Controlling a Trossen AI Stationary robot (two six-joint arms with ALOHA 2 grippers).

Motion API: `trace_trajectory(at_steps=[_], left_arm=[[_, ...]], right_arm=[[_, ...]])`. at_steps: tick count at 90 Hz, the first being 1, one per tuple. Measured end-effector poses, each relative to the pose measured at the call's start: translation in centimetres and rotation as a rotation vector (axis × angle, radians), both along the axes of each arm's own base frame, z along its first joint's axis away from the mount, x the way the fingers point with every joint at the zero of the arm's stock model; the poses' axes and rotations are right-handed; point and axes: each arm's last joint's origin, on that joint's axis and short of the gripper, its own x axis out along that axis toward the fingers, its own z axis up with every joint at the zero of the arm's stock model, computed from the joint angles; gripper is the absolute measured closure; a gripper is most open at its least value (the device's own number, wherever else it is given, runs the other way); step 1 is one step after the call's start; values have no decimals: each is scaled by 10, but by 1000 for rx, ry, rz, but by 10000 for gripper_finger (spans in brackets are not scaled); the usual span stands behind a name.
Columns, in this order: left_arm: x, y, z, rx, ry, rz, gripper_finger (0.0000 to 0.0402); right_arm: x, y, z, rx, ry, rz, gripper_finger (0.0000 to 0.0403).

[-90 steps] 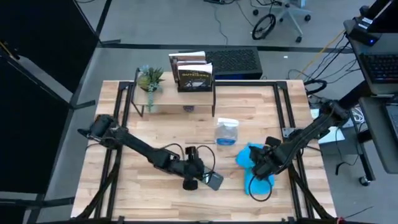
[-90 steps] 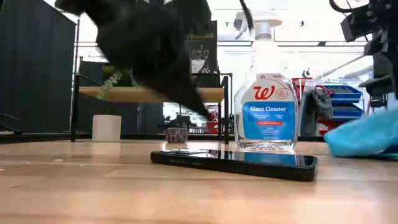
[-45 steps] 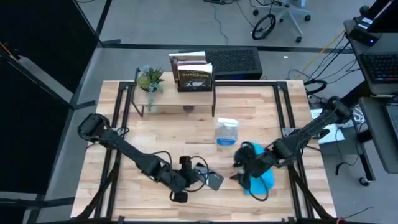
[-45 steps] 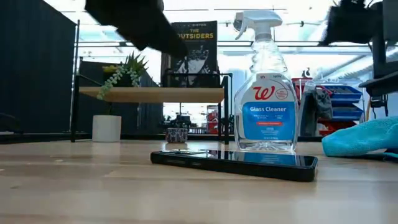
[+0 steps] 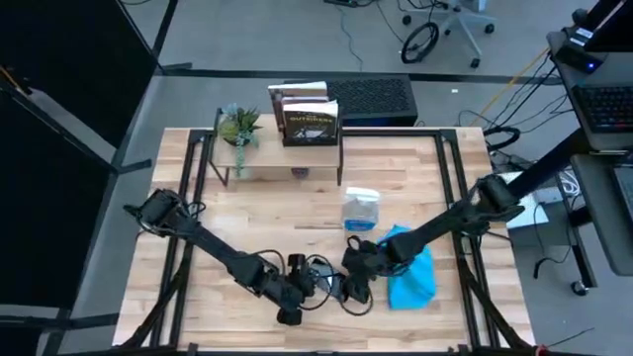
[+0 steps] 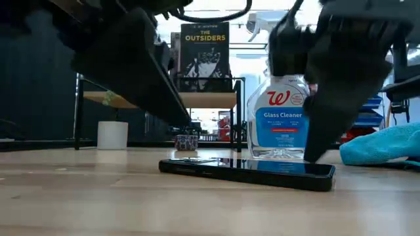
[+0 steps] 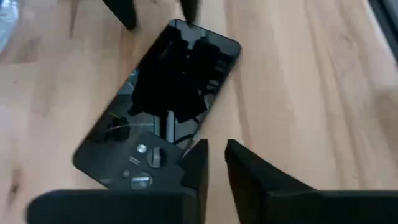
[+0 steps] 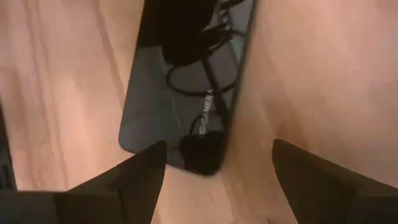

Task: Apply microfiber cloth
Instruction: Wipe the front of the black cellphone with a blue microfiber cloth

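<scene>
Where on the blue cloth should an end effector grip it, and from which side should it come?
Probably the raised fold of the cloth nearest the phone, coming from above. It lies crumpled in a low heap on the table, so a bunched ridge gives the fingers fabric to pinch. The right end effector is open and over the phone.

I count one microfiber cloth (image 5: 412,278), turquoise, on the bench (image 5: 267,213). One black phone (image 7: 158,106). One Walgreens glass cleaner spray bottle (image 6: 281,105). One small metal shelf (image 5: 282,158) at the far edge, carrying one potted plant (image 5: 238,127) and at least two books, one of them "The Outsiders" (image 6: 202,52). My own arms make two, each with one gripper: my left gripper (image 7: 214,171) and my right gripper (image 8: 217,171).
</scene>
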Motion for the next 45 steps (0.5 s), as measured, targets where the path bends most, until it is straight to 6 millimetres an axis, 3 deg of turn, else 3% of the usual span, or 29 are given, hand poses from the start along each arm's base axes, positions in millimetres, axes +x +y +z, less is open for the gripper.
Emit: trace_trajectory(at_steps=[21,45], left_arm=[[3,-2,-20,54,37,-41,275],[13,5,-42,60,55,-16,262]], right_arm=[[11,-13,-3,31,-36,-6,128],[20,-12,-14,100,-56,6,128]])
